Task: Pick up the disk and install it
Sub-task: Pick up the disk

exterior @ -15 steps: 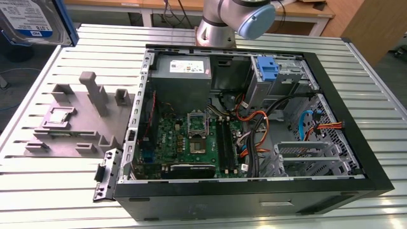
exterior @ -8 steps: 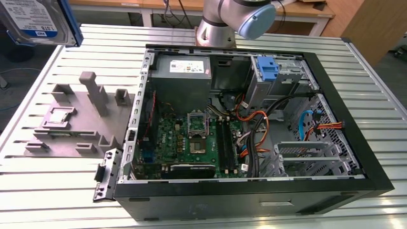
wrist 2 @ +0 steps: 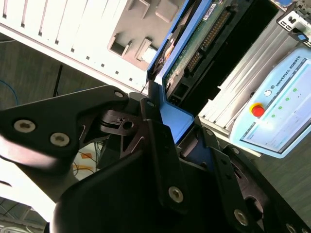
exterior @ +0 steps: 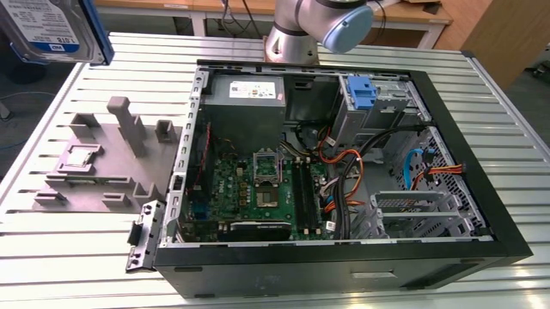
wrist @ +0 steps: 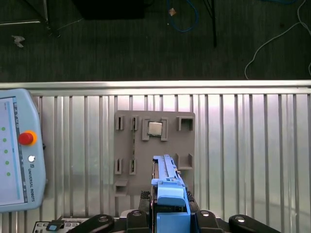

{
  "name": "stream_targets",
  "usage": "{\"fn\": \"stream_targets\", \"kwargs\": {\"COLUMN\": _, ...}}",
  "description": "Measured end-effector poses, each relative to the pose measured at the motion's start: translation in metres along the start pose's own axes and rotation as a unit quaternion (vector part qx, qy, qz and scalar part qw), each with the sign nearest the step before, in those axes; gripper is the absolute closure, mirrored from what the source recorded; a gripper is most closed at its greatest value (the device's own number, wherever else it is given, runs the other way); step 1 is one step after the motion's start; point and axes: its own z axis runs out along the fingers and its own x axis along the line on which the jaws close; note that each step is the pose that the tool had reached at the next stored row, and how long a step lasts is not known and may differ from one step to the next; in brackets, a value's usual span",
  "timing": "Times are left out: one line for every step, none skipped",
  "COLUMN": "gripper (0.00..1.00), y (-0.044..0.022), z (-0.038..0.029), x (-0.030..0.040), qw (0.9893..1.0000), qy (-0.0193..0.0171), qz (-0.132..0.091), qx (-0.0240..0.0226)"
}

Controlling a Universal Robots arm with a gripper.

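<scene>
While holding the disk (exterior: 43, 29) aloft at upper left of the exterior view, clamped tight on its blue bracket with the gripper (wrist 2: 180, 128). Likely mid-carry, install not done; calls for clearing the raised rim of the computer case (exterior: 185, 148) at centre, grey holder (exterior: 94, 167) below, open table (exterior: 77, 251) around.

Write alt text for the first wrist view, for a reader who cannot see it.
The gripper grips the disk edge-on by its blue bracket, over a grey fixture on a slatted metal table. A small silver chip sits in the fixture; a teach pendant lies beside it.
</scene>
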Motion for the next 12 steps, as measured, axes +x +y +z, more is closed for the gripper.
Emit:
{"fn": "stream_targets", "kwargs": {"gripper": 0.64, "y": -0.0003, "z": 0.0, "x": 0.0007, "qw": 1.0, "qy": 0.0, "qz": 0.0, "qx": 0.0}}
{"fn": "stream_targets", "kwargs": {"gripper": 0.64, "y": -0.0007, "z": 0.0, "x": 0.0012, "qw": 1.0, "qy": 0.0, "qz": 0.0, "qx": 0.0}}
{"fn": "stream_targets", "kwargs": {"gripper": 0.64, "y": -0.0012, "z": 0.0, "x": 0.0014, "qw": 1.0, "qy": 0.0, "qz": 0.0, "qx": 0.0}}
{"fn": "stream_targets", "kwargs": {"gripper": 0.64, "y": -0.0021, "z": 0.0, "x": 0.0015, "qw": 1.0, "qy": 0.0, "qz": 0.0, "qx": 0.0001}}
{"fn": "stream_targets", "kwargs": {"gripper": 0.64, "y": -0.0037, "z": -0.0001, "x": 0.0015, "qw": 1.0, "qy": 0.0, "qz": 0.0, "qx": 0.0}}
{"fn": "stream_targets", "kwargs": {"gripper": 0.64, "y": -0.0055, "z": -0.0001, "x": 0.0014, "qw": 1.0, "qy": 0.0, "qz": 0.0, "qx": 0.0}}
{"fn": "stream_targets", "kwargs": {"gripper": 0.64, "y": -0.007, "z": -0.0001, "x": 0.0014, "qw": 1.0, "qy": 0.0, "qz": 0.0, "qx": 0.0}}
{"fn": "stream_targets", "kwargs": {"gripper": 0.64, "y": -0.0084, "z": -0.0001, "x": 0.0013, "qw": 1.0, "qy": 0.0, "qz": 0.0, "qx": 0.0}}
{"fn": "stream_targets", "kwargs": {"gripper": 0.64, "y": -0.0096, "z": -0.0001, "x": 0.0013, "qw": 1.0, "qy": 0.0, "qz": 0.0, "qx": 0.0}}
{"fn": "stream_targets", "kwargs": {"gripper": 0.64, "y": -0.0106, "z": -0.0001, "x": 0.0013, "qw": 1.0, "qy": 0.0, "qz": 0.0, "qx": 0.0}}
{"fn": "stream_targets", "kwargs": {"gripper": 0.64, "y": -0.0115, "z": -0.0001, "x": 0.0012, "qw": 1.0, "qy": 0.0, "qz": 0.0, "qx": 0.0}}
{"fn": "stream_targets", "kwargs": {"gripper": 0.64, "y": -0.0124, "z": -0.0001, "x": 0.0012, "qw": 1.0, "qy": 0.0, "qz": 0.0, "qx": 0.0}}
